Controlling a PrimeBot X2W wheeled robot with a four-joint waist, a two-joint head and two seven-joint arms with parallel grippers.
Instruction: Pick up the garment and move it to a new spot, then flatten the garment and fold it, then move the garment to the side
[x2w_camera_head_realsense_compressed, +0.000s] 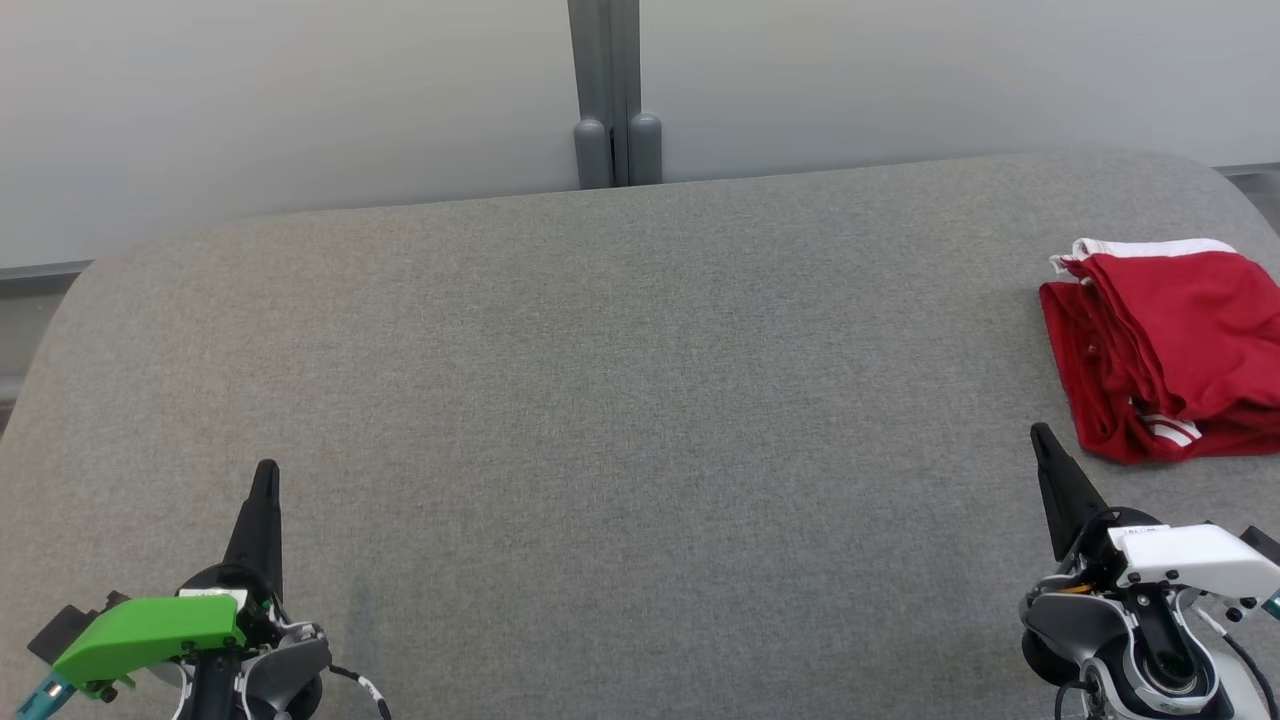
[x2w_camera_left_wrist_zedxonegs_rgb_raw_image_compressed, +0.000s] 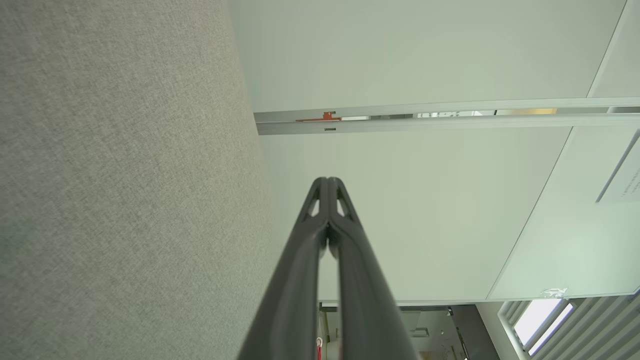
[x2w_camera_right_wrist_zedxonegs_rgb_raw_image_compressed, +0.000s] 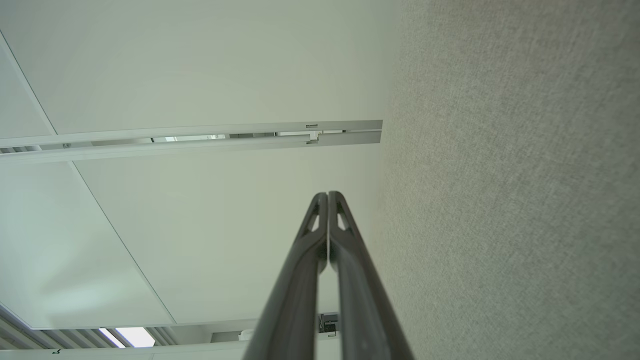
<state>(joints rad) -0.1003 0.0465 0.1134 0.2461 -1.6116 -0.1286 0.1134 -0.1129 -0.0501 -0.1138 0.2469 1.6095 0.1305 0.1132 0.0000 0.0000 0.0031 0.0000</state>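
The left gripper (x2w_camera_head_realsense_compressed: 266, 478) sits low over the grey fabric-covered table (x2w_camera_head_realsense_compressed: 640, 400), its two long dark fingers pressed together into a single point and holding nothing. In the left wrist view the fingers meet along their length up to the tips, with no cloth between them. A green cover (x2w_camera_head_realsense_compressed: 150, 628) sits on the wrist behind it.

The right gripper (x2w_camera_head_realsense_compressed: 1042, 437) is likewise closed tight and empty, its tips touching in the right wrist view. Behind it the wrist carries a white cover (x2w_camera_head_realsense_compressed: 1195, 555).

The red garment (x2w_camera_head_realsense_compressed: 1170, 350) lies on the table just ahead of the right gripper's tip and slightly to its outer side, near it but not touching. It is well apart from the left gripper, across the table. It is folded into a compact stack, with a white band along the edge farthest from the gripper and short white stripes at the near corner. Part of it runs past the head view's right edge.

Beyond both grippers, past the table's far edge, a grey post (x2w_camera_head_realsense_compressed: 612, 90) stands between pale wall panels (x2w_camera_head_realsense_compressed: 300, 110).
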